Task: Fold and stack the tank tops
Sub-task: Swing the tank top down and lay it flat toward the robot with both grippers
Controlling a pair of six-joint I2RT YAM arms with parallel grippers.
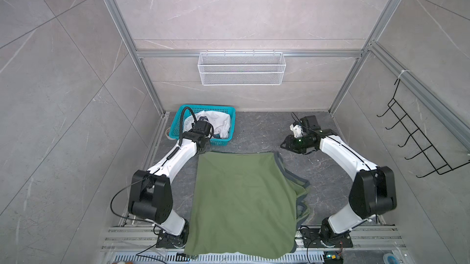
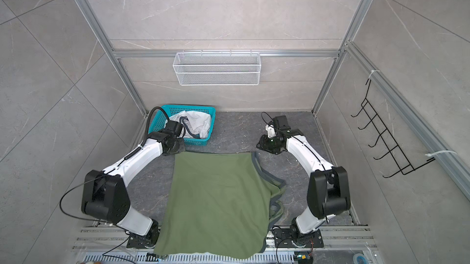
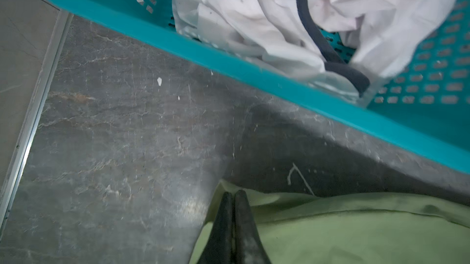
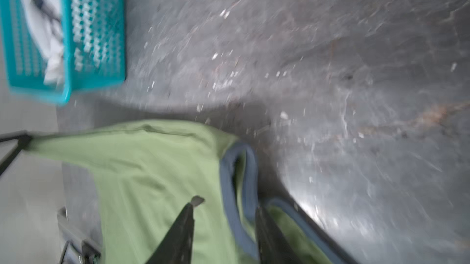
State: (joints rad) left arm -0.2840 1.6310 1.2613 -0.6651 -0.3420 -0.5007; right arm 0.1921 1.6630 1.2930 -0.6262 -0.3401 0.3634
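The olive green tank top lies spread on the dark table, and its near edge hangs over the front rail. Its grey-trimmed openings bunch along the right side. My left gripper is shut on the far left corner of this top. My right gripper is open just above the far right corner, with a grey-trimmed strap under its spread fingers. The white tank top with navy trim lies crumpled in the teal basket.
The teal basket stands at the back left, right behind my left wrist. A white wire basket hangs on the back wall. A black hook rack is on the right wall. Aluminium rails run along the front.
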